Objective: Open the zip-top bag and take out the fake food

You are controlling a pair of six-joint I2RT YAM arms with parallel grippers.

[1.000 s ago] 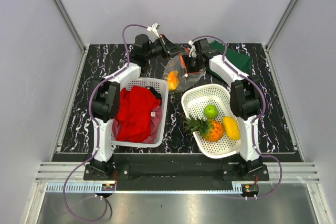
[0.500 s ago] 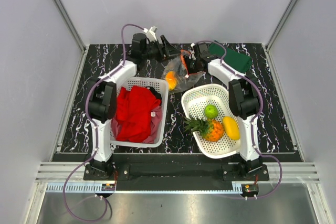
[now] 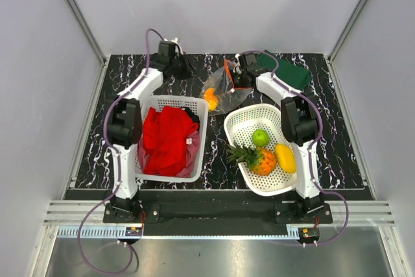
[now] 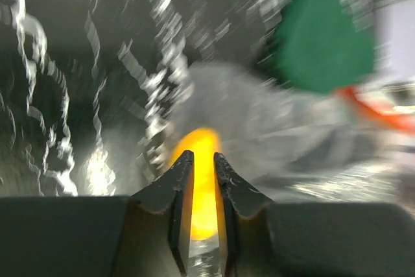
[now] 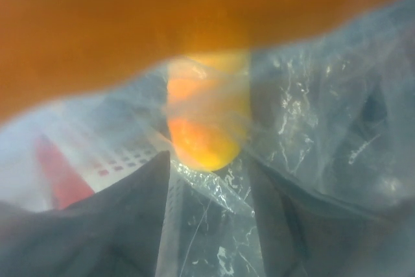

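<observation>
Black, white-veined tabletop [image 3: 343,147] enclosed by plain pale walls [image 3: 214,4], aluminium corner posts [image 3: 78,14] and near-edge metal rail [image 3: 71,215]

Left end effector [image 3: 186,69] pulled off the mouth of the zip-top bag [image 3: 224,92]. It was right at the red-orange zip strip [image 3: 227,69] 1 s ago and is now back and left along the far side of the counter [image 3: 214,154], well apart from the bag. Left wrist view: jaws almost together, nothing between them. Left elbow swung outward too. Right end effector [image 3: 238,77] has barely moved, and the strip sits in about the same place in the top view. More of the green cloth [image 3: 285,72] shows behind the right wrist.
</observation>
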